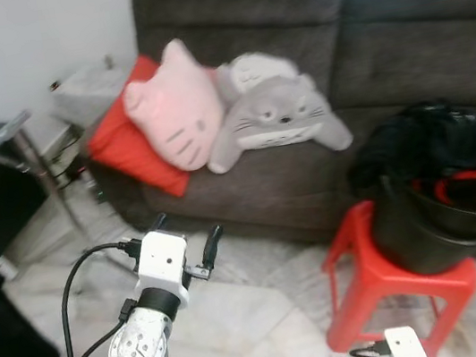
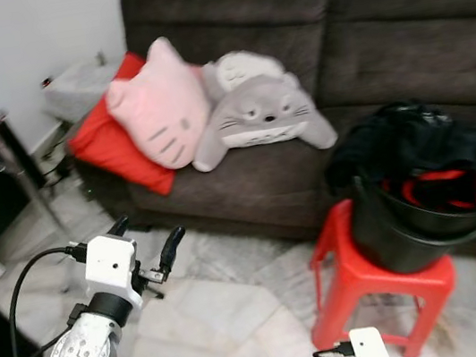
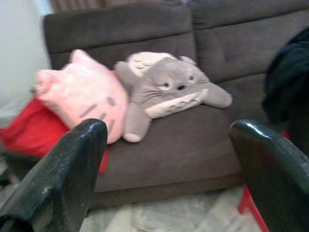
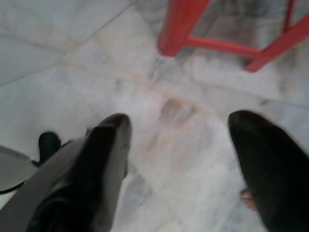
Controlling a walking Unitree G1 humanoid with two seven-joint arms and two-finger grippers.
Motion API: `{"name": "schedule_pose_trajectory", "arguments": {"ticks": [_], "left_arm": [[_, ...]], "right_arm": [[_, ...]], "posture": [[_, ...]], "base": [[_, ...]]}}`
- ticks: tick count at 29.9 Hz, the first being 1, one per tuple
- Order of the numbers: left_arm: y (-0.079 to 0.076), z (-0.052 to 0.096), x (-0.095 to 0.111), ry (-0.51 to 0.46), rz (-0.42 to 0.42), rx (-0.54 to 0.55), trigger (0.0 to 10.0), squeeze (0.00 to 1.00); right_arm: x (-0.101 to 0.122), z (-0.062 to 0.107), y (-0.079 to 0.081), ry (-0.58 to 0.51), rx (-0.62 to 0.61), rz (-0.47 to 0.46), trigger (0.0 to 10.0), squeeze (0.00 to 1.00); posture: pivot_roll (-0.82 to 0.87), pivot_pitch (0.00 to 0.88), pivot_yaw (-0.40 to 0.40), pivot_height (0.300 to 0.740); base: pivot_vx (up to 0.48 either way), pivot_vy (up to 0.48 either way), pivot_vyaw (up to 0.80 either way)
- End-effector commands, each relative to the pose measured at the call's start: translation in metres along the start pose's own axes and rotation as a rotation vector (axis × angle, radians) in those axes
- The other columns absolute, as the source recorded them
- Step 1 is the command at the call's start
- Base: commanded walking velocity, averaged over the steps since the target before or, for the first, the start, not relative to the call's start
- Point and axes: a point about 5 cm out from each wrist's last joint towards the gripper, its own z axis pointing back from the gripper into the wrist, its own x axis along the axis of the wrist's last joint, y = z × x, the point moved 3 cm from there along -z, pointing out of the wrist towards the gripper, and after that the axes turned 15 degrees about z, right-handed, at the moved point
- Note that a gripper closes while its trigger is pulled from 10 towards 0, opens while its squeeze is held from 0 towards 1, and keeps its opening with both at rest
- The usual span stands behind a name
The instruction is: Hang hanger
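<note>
Facing the sofa (image 1: 399,53), left tool (image 1: 186,237) is raised, fingers spread.

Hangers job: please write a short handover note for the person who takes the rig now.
Left gripper: raised in front, open, empty, pointing toward the sofa.
Right gripper: low, open, empty, over the floor near the red stool.
Hangers: red ones seem to lie in the black bucket on the stool, under dark cloth.
Done: nothing held yet.
Left: take a hanger and hang it; no rail in view.
</note>
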Motion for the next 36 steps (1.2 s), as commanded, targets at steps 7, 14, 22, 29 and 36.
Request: {"name": "schedule_pose_trajectory", "arguments": {"ticks": [7, 14, 22, 29, 36], "left_arm": [[0.000, 0.000, 0.002, -0.011, 0.006, -0.001, 10.0, 0.00], [0.000, 0.000, 0.002, -0.011, 0.006, -0.001, 10.0, 0.00], [0.000, 0.000, 0.002, -0.011, 0.006, -0.001, 10.0, 0.00], [0.000, 0.000, 0.003, -0.010, 0.001, -0.001, 10.0, 0.00], [0.099, 0.060, -0.152, 0.667, 0.019, 0.290, 10.0, 0.00]], "right_arm": [[-0.005, 0.001, -0.002, 0.016, -0.004, 0.003, 10.0, 0.00], [-0.005, 0.001, -0.002, 0.016, -0.004, 0.003, 10.0, 0.00], [-0.005, 0.001, -0.002, 0.016, -0.004, 0.003, 10.0, 0.00], [-0.005, 0.001, -0.002, 0.016, -0.004, 0.003, 10.0, 0.00], [-0.003, 0.000, 0.004, -0.004, -0.003, -0.036, 10.0, 0.00]], "posture": [[0.05, 0.000, -0.048, 0.716], [0.05, 0.000, -0.048, 0.716], [0.05, 0.000, -0.048, 0.716], [0.05, 0.000, -0.048, 0.716], [0.03, 0.000, -0.021, 0.716]], "base": [[0.000, 0.000, -0.70], [0.000, 0.000, -0.70], [0.000, 0.000, -0.70], [0.000, 0.000, -0.70], [0.000, 0.000, 0.00]]}}
